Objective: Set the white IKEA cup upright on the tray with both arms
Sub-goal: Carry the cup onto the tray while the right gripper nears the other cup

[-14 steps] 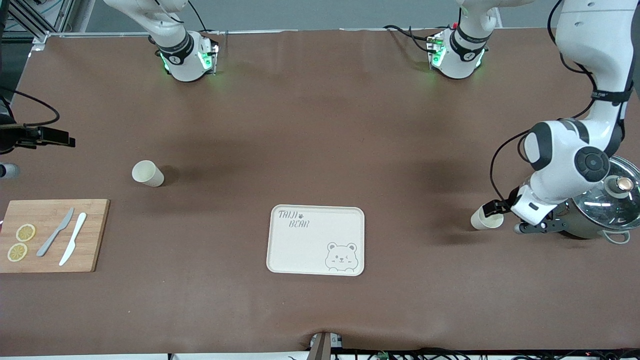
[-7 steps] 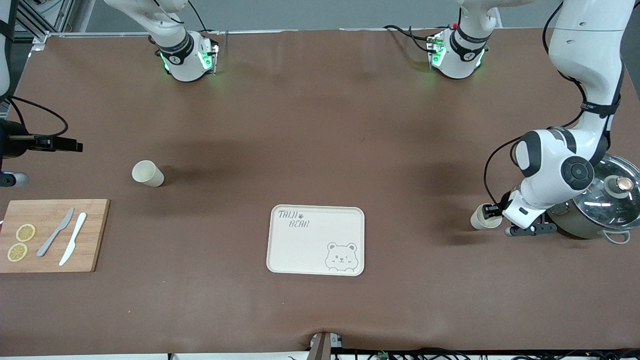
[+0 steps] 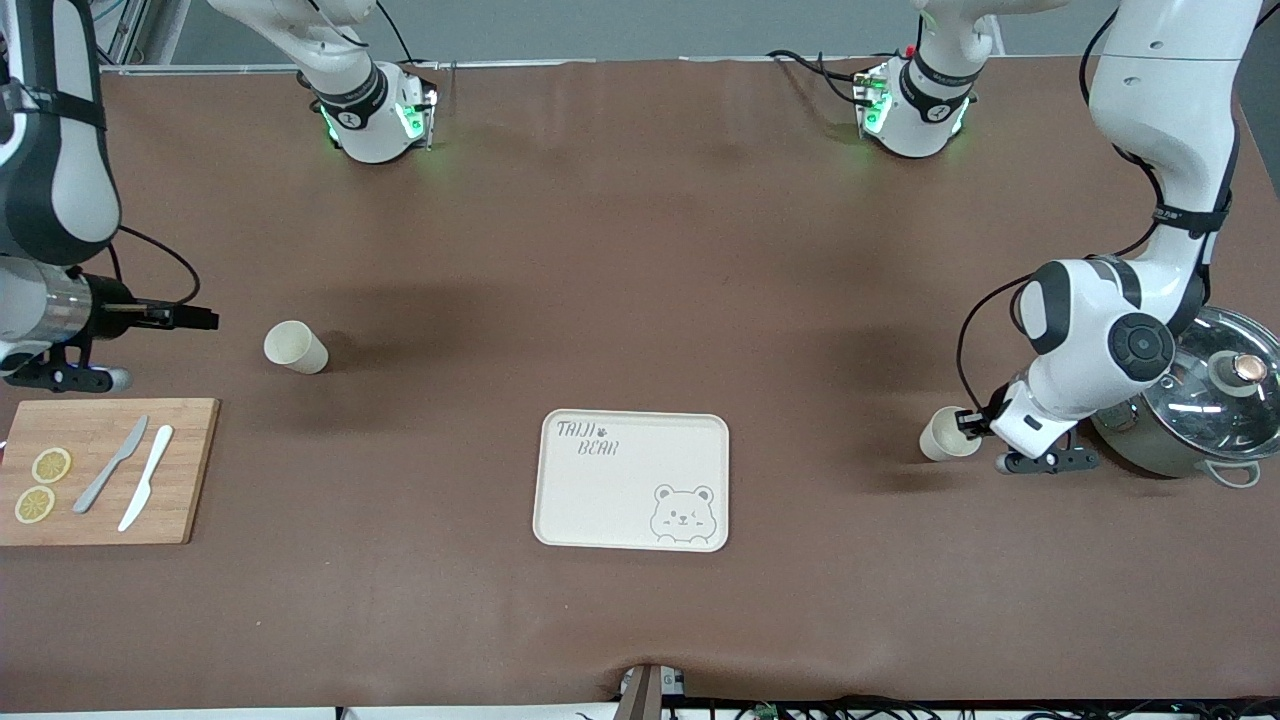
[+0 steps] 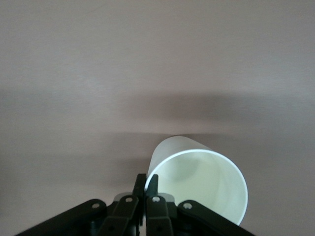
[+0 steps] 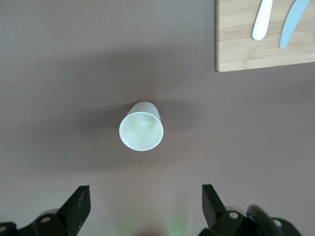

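Transport step: the left gripper (image 3: 968, 424) pinches the rim of a white plastic cup (image 3: 941, 435), near the steel lidded pot (image 3: 1197, 409). The right gripper (image 5: 142, 209), jaws spread, hovers over a second white cup (image 3: 295, 347). Next comes carrying to the cream rectangular bear tray (image 3: 632, 481), setting it upright.

We count two white cups: one cup (image 3: 295, 347) near the right arm's end of the table, and a second cup (image 3: 941, 434) near the left arm's end. We count one tray (image 3: 632, 481), one wooden cutting board (image 3: 105, 471), two knives on that board, a grey knife (image 3: 111, 464) and a white knife (image 3: 146, 477), and two lemon slices (image 3: 42, 484). We count one lidded pot (image 3: 1190, 412) and two arms (image 3: 1120, 330).
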`<control>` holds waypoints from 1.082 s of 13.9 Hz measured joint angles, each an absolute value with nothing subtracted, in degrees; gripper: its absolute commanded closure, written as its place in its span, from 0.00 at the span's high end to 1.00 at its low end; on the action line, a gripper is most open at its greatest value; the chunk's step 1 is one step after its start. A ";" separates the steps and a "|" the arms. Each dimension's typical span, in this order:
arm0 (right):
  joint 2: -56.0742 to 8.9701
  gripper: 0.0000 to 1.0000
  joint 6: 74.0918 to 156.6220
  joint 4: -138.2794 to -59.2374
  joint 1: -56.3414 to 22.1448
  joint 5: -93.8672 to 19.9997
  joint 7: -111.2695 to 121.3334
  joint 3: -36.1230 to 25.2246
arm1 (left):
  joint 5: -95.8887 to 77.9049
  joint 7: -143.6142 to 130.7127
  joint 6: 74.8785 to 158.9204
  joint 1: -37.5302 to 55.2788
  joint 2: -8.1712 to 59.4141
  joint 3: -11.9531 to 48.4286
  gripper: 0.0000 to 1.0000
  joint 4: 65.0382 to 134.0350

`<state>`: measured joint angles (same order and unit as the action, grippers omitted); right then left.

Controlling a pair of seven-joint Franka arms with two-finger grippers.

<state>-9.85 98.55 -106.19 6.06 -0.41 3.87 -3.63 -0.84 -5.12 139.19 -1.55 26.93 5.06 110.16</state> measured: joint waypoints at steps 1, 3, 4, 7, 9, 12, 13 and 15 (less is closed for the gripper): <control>-9.63 1.00 100.85 -108.87 6.19 -0.42 3.82 -3.71 | -0.84 -7.29 138.35 -1.48 26.78 6.50 0.00 109.45; -9.49 1.00 107.04 -114.20 6.51 -0.42 3.73 -3.89 | -0.84 -12.15 137.68 -1.02 26.63 9.35 0.00 107.80; -9.48 1.00 110.20 -116.58 6.89 -0.42 3.61 -4.03 | -0.85 -15.16 137.30 -0.37 26.63 10.60 0.00 106.66; -9.48 1.00 117.79 -122.46 8.90 -0.42 3.59 -4.31 | -0.85 -26.10 135.68 5.23 27.56 11.89 0.00 102.03; -9.50 0.97 121.73 -125.15 9.93 -0.45 3.58 -4.31 | -0.85 -33.26 134.27 10.30 29.87 11.94 0.00 97.36; -9.65 0.73 125.43 -128.67 10.61 -3.80 3.51 -4.31 | -0.85 -40.12 132.34 16.40 35.23 11.86 0.00 89.47; -9.85 0.66 125.55 -129.19 10.61 -5.03 3.51 -4.27 | -0.85 -41.71 132.27 18.03 37.22 11.69 0.00 87.33; -10.64 0.51 125.78 -129.63 10.61 -6.88 3.46 -4.24 | -0.85 -42.88 132.27 20.21 41.01 11.50 0.00 83.70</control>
<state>-10.64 125.78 -129.63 10.61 -6.88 3.46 -4.24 -0.85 -42.88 132.27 20.21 41.01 11.50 83.70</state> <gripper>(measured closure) 0.335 0.969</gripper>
